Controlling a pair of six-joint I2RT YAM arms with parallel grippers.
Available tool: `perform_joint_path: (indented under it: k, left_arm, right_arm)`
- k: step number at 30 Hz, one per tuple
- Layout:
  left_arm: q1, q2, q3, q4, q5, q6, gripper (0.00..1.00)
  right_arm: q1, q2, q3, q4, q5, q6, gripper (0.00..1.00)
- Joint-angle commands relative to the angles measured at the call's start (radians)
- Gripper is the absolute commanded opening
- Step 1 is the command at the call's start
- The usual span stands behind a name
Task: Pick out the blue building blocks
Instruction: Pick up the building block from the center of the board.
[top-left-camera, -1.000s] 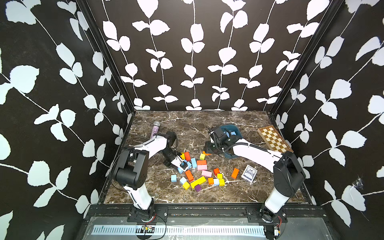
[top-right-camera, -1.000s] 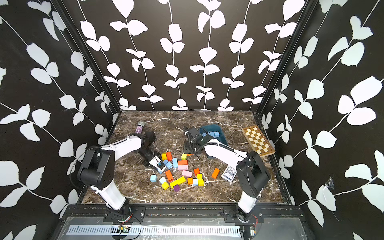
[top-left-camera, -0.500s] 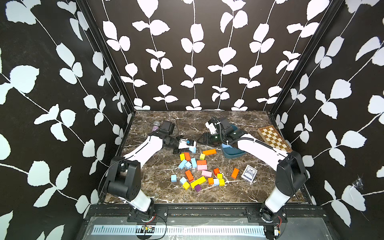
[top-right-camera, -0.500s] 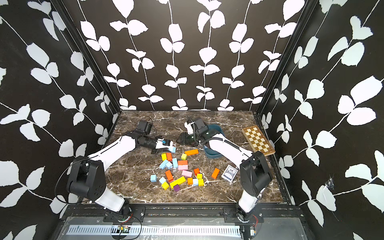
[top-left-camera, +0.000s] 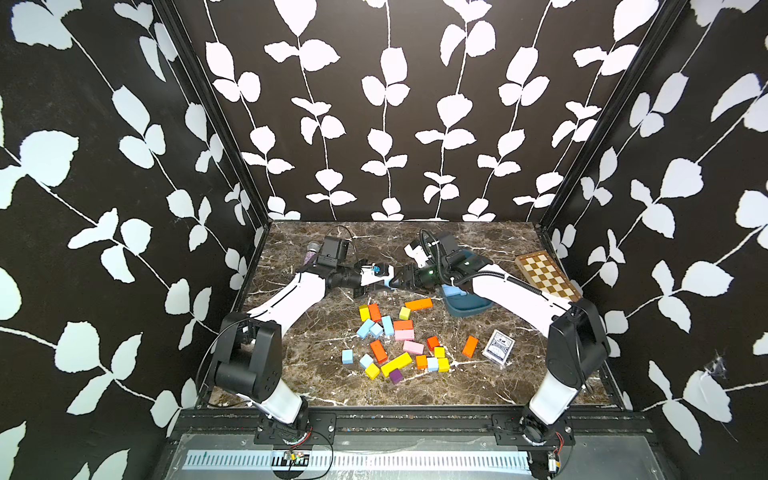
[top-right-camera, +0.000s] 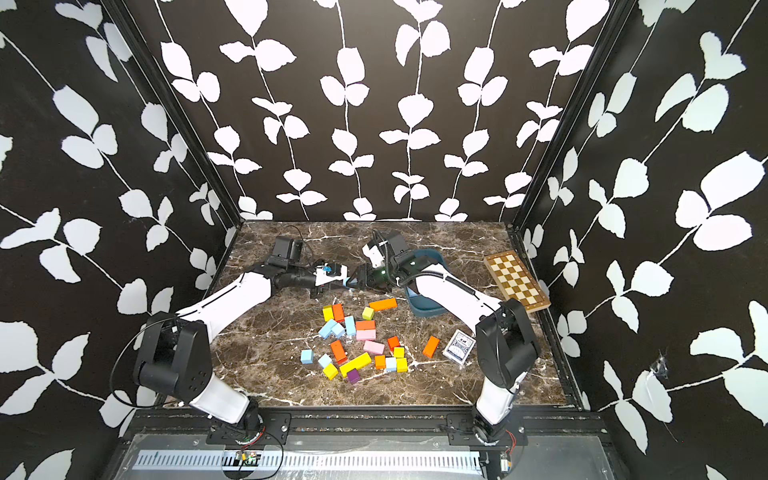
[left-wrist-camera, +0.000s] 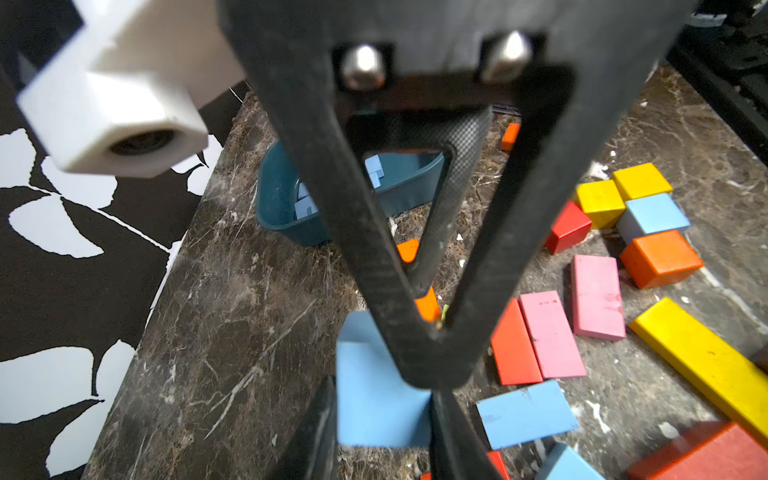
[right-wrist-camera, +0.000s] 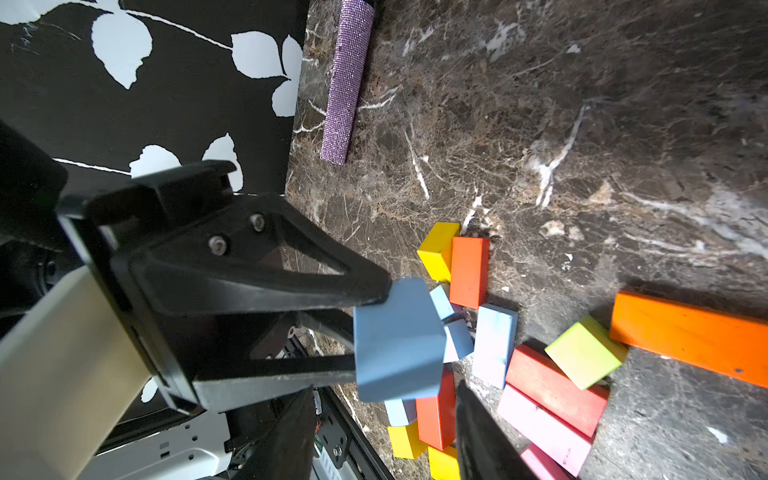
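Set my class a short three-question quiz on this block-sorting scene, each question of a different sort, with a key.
1. True or false: the left tool grips a blue block.
2. Other blue blocks lie inside which thing? A) tray B) chessboard C) card deck
3. How many purple blocks are there?

Key: 1 true; 2 A; 3 one.
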Motion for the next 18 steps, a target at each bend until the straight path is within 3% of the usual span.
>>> perform_joint_path:
  k: [1,6,12,14,18]
  left_arm:
    - [-0.003,-0.037,-0.028,0.057,0.064,-0.038,0.26]
    - [-0.003,-0.056,-0.056,0.123,0.101,-0.068,0.27]
    - [-0.005,-0.072,-0.08,0.167,0.108,-0.075,0.3]
    - [-0.006,-0.072,-0.083,0.171,0.105,-0.075,0.37]
    - [-0.011,-0.068,-0.082,0.166,0.07,-0.076,0.66]
  right_arm:
    - [-0.007,0.02,0.035,0.031,-0.021,-0.003,0.51]
    - [-0.007,0.023,0.03,0.055,-0.033,0.006,0.48]
    - [-0.012,0.003,0.013,0.062,-0.016,0.0,0.22]
    - [-0.017,-0.004,0.01,0.062,-0.006,-0.004,0.17]
    - [-0.043,-0.022,0.011,-0.015,0.033,-0.046,0.16]
